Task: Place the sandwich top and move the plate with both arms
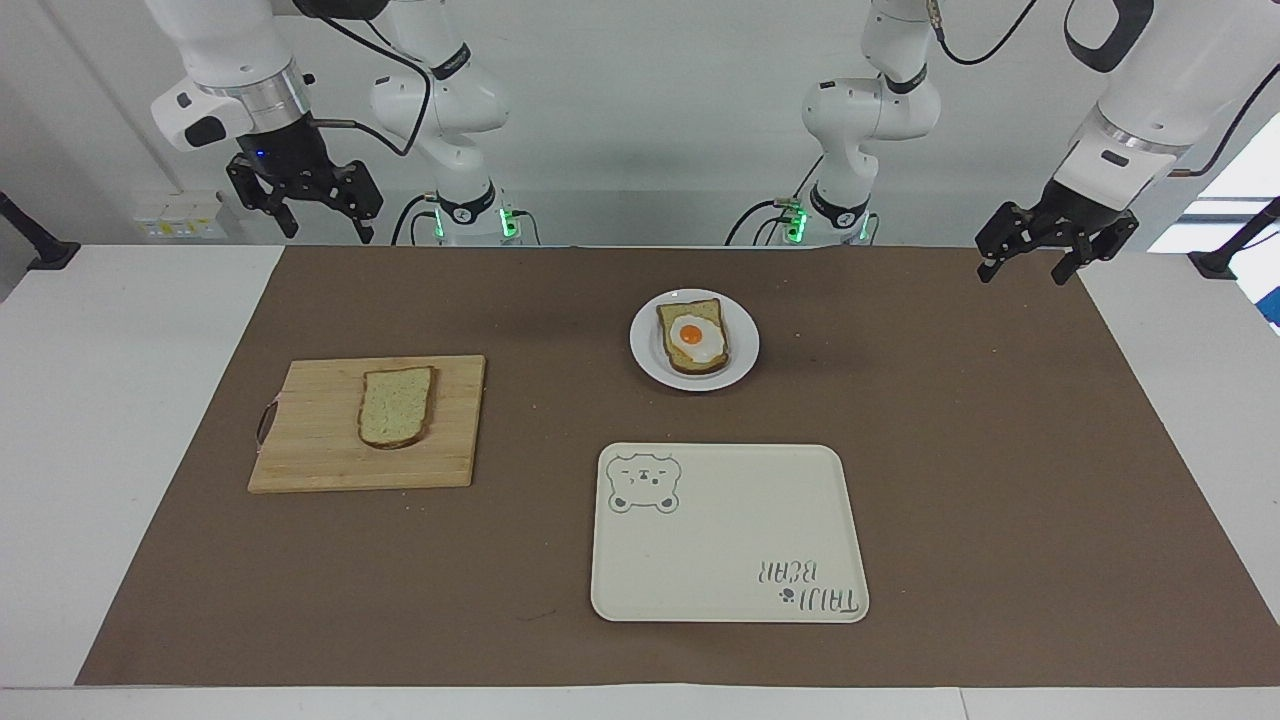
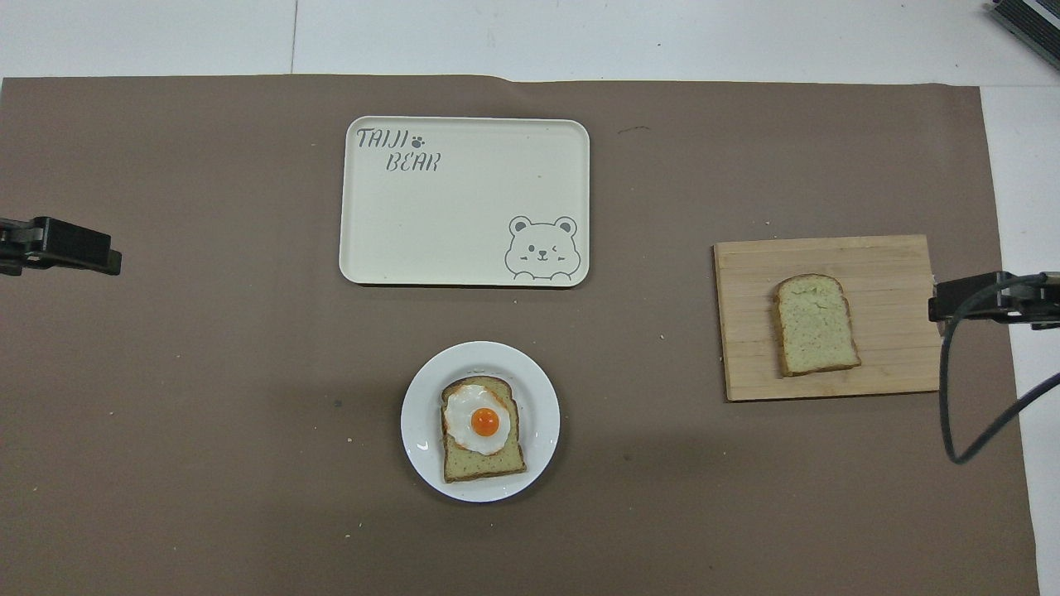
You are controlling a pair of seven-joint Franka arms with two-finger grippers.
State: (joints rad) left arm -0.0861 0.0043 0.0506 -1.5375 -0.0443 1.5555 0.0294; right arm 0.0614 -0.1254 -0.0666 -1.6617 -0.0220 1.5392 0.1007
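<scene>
Overhead view first: the sandwich top (image 2: 816, 325), a plain slice of pale speckled bread with a brown crust, lies flat on a rectangular wooden cutting board (image 2: 894, 265) toward the right arm's end of the table. It looks staged there for an easy pick, alone on the board with bare wood all round it, so fingers can come down at its crust without fouling anything.

Nearer the robots and about midway between the two arms sits the small round white plate (image 2: 422, 406), carrying a second bread slice (image 2: 484, 459) with a fried egg (image 2: 476, 420) on top, the yolk facing up. That open-faced half is evidently waiting for its lid, and nothing has been stacked on it yet. Farther from the robots than the plate, well apart from it, lies a cream rectangular tray printed with a bear and lettering (image 2: 464, 203), bare on top; I would guess it is where the plate is meant to end up. Everything rests on a brown mat (image 2: 207, 372) spread over the white table (image 2: 580, 33).

Both arms wait. From the facing view, the right gripper (image 1: 310, 210) hangs raised above the table's edge near its own base, fingers spread and holding nothing. The left gripper (image 1: 1030, 262) hovers over the mat's corner at its end, likewise spread and empty. Neither is near the bread or the plate, so no step looks begun.
</scene>
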